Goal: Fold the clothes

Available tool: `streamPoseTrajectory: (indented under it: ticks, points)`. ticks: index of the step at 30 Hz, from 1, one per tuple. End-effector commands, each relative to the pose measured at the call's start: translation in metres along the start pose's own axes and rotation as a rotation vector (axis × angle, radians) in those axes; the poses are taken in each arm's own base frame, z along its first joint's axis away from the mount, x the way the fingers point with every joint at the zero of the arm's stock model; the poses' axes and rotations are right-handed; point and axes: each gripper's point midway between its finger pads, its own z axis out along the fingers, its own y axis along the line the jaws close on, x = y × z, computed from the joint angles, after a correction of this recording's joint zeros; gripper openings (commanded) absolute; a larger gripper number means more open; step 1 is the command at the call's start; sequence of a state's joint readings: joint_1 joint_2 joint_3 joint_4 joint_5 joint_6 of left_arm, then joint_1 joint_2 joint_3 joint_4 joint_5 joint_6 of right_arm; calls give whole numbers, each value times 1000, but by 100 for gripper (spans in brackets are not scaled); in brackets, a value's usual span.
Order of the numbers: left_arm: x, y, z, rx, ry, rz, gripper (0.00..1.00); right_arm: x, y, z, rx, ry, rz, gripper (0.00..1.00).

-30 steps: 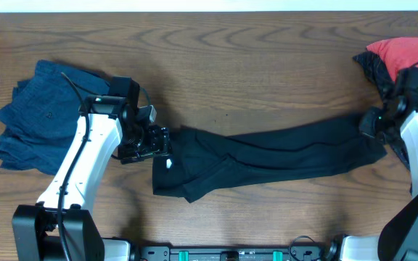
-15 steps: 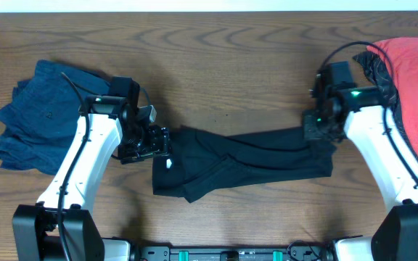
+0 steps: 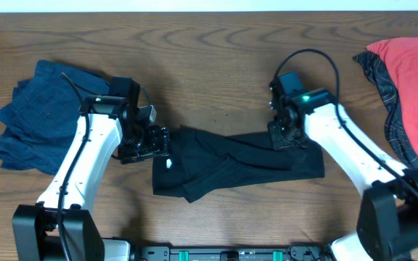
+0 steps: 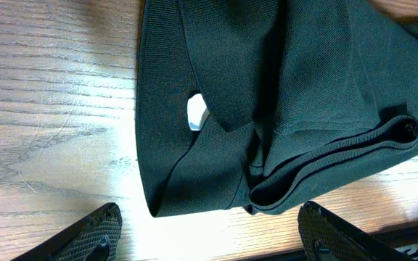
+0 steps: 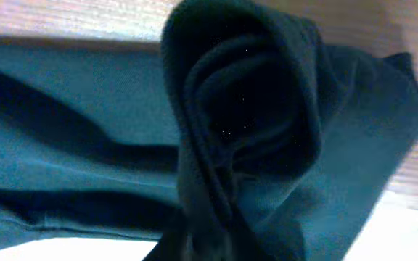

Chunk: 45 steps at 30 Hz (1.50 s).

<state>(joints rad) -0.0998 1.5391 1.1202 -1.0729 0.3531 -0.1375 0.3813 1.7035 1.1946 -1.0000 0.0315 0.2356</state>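
Observation:
The black shirt (image 3: 223,163) lies bunched in a long strip across the middle of the table, with a small white mark (image 3: 169,162) near its left end. My left gripper (image 3: 157,142) is open at the shirt's left edge. In the left wrist view its fingers (image 4: 216,235) stand wide apart above the table, close to the shirt's folded hem (image 4: 267,109). My right gripper (image 3: 281,135) is starting to open at the shirt's right end, above the strip. In the right wrist view the bunched fabric (image 5: 252,123) fills most of the frame and hides the fingers.
A navy garment (image 3: 35,112) lies crumpled at the far left, behind my left arm. A red garment (image 3: 416,69) lies on a dark plaid one (image 3: 384,83) at the far right edge. The wooden table (image 3: 216,65) shows behind the shirt.
My right gripper has moved well to the left from the table's right edge, carrying the shirt's right end with it and shortening the strip. The left arm has not moved.

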Motion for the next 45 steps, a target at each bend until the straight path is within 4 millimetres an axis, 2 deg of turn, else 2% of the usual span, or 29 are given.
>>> streamPoseTrajectory:
  ticks: [1, 4, 7, 11, 13, 15, 19, 22, 26, 30, 33, 37, 41, 45]
  points:
    - [2, 1, 0, 1, 3, -9, 80, 3, 12, 8, -31, 27, -8, 16]
    - [2, 1, 0, 1, 3, -9, 79, 3, 23, 8, -92, 32, -12, 17]
    - [2, 1, 0, 2, 3, -9, 80, 5, 37, 6, -172, 37, -98, 17]
    - [2, 1, 0, 1, 3, -9, 80, 10, 42, 5, -212, 58, -126, 17]
    - [2, 1, 0, 2, 3, -9, 80, 18, 51, 2, -274, 82, -191, 18]
    - [2, 1, 0, 2, 4, -9, 80, 27, 56, -1, -316, 110, -240, 24]
    - [2, 1, 0, 1, 3, -9, 80, 37, 45, 0, -261, 155, -243, 24]
    - [2, 1, 0, 1, 3, -9, 80, 34, 35, 2, -197, 147, -211, 21]
    - [2, 1, 0, 1, 3, -9, 80, 19, 18, -5, -88, 87, -153, 17]
    - [1, 1, 0, 1, 3, -8, 80, -2, -12, -21, 74, -13, -30, 16]
    - [1, 1, 0, 1, 3, -9, 80, -5, -32, -23, 157, -32, 58, 18]
    - [1, 1, 0, 1, 3, -8, 80, 3, -31, -18, 120, 1, 67, 22]
    - [1, 1, 0, 1, 3, -8, 80, 14, -19, -11, 68, 42, 31, 33]
    - [2, 1, 0, 1, 3, -9, 80, 30, -17, 5, 72, 82, 13, 33]
